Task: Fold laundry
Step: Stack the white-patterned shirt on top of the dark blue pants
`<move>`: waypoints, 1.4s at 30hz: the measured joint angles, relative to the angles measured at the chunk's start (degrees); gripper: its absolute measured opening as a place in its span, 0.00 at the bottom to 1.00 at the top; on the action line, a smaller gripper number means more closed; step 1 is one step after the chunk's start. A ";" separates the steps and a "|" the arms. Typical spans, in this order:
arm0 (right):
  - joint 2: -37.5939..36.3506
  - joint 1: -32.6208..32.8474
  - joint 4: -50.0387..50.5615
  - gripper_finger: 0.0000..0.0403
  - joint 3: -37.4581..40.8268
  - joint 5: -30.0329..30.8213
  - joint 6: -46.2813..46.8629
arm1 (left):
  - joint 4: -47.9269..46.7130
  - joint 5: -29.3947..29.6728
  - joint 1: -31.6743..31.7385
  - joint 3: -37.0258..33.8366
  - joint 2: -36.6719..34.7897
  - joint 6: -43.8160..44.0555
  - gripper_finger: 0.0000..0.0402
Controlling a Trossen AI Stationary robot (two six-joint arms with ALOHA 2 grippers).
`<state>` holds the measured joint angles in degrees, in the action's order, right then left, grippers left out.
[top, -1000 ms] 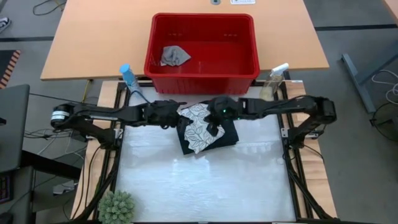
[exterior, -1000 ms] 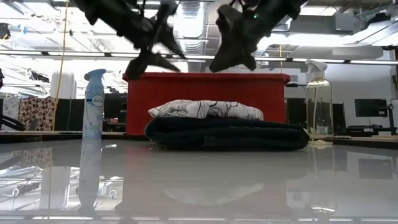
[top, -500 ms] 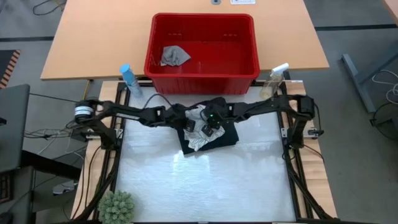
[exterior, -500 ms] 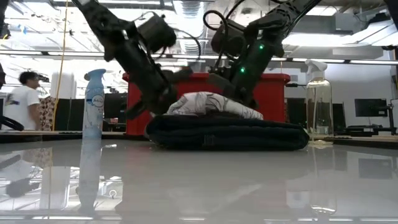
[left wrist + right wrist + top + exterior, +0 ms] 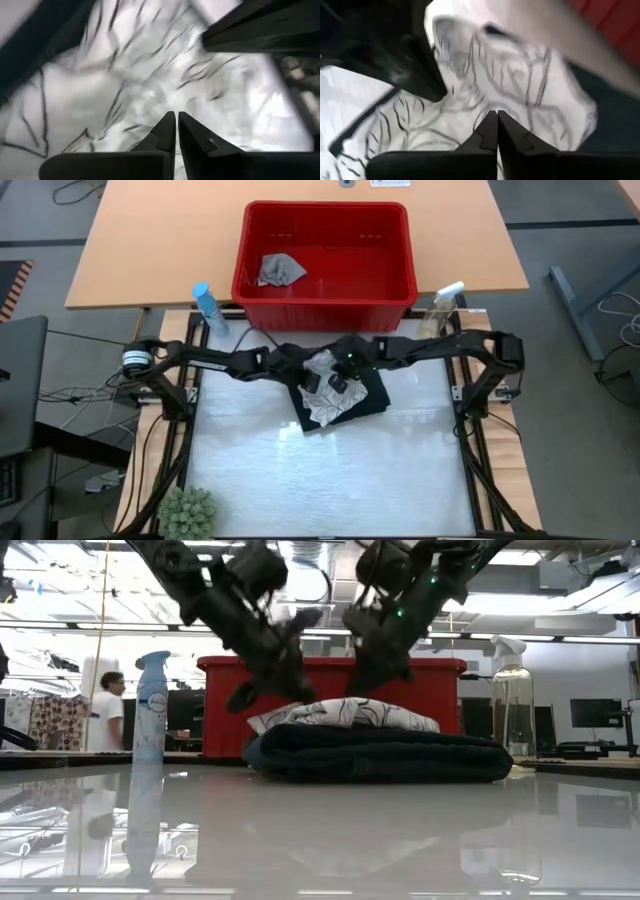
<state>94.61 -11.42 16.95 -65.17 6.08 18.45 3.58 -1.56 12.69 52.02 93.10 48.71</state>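
My two arms are dark, near-black, built from slim tubes joined by bulkier rounded housings. The left arm (image 5: 190,358) carries a silvery round cap near its shoulder; the right arm (image 5: 440,350) shows a small green light by its wrist. Black cables loop alongside both. Each hand ends in two flat, tapering black fingers (image 5: 167,132) with angular, stepped inner edges.
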 joint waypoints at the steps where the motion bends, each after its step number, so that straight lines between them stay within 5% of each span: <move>1: -0.63 -0.17 -0.68 0.07 0.00 0.04 -0.40 | -0.02 0.08 0.02 0.26 -1.09 -0.02 0.02; 8: 1.35 -3.96 -6.85 0.04 -0.04 -1.05 -0.97 | -1.32 8.11 0.79 0.47 -3.94 -4.00 0.02; 18: 11.73 -7.18 -11.80 0.04 -0.03 -3.75 0.92 | -1.14 10.03 2.61 0.47 3.16 -6.26 0.02; 27: 10.76 -8.35 -9.49 0.07 -0.05 -4.94 1.47 | 4.31 7.98 4.09 0.42 7.31 -8.00 0.02; 34: 3.43 -9.04 -8.71 0.05 0.05 -4.62 -2.32 | 4.73 -0.55 4.04 0.86 0.88 -9.73 0.02; 42: -1.82 -9.94 -7.16 0.06 -0.02 -7.77 -2.44 | -0.70 -2.30 4.28 0.86 -10.02 -9.16 0.02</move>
<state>92.79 -21.36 9.79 -65.19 -1.69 16.01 2.88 -3.86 16.97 52.88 83.07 39.56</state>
